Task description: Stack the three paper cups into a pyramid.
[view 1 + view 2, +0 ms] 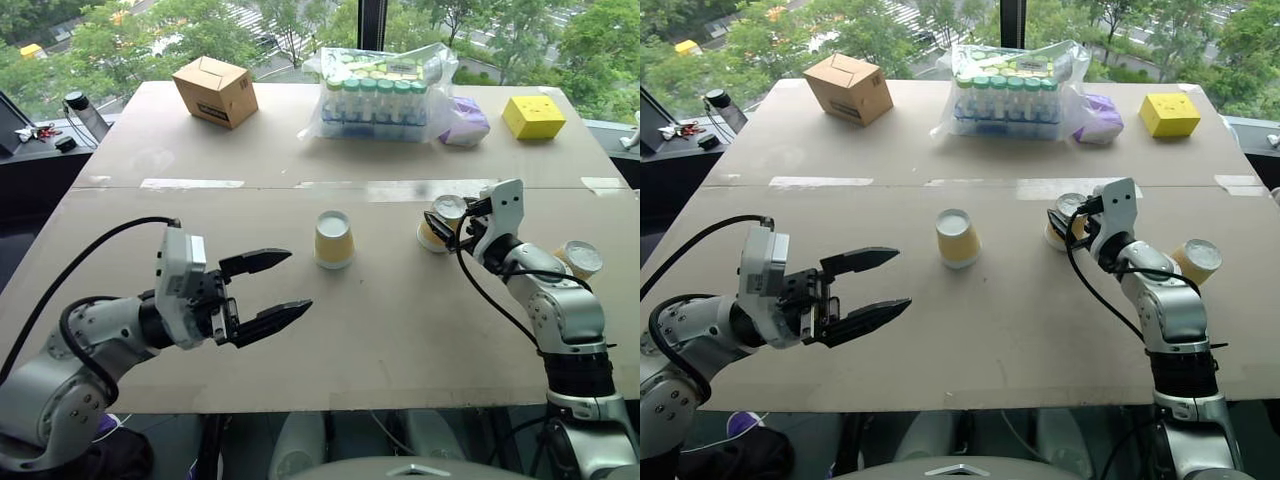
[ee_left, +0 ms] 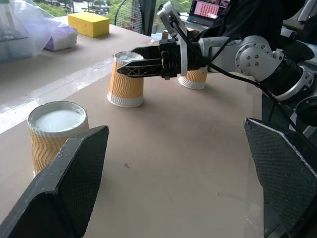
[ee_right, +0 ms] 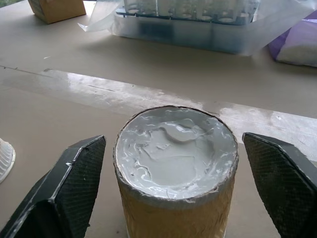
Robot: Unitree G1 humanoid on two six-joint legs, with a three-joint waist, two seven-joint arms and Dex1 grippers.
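Observation:
Three yellow-orange ribbed paper cups stand upside down on the table, white bases up. One cup (image 1: 334, 240) is at the table's middle. A second cup (image 1: 437, 226) stands to its right, and my right gripper (image 1: 440, 214) straddles its top with a small gap on each side, open, as the right wrist view shows around that cup (image 3: 174, 168). The third cup (image 1: 580, 258) stands further right, beyond my right forearm. My left gripper (image 1: 300, 282) hovers open and empty at the near left, a short way short of the middle cup (image 2: 57, 131).
Along the far edge of the table (image 1: 400, 340) stand a brown cardboard box (image 1: 215, 90), a clear bag of green-capped bottles (image 1: 380, 95), a purple packet (image 1: 465, 122) and a yellow box (image 1: 533, 117). A taped seam crosses the table behind the cups.

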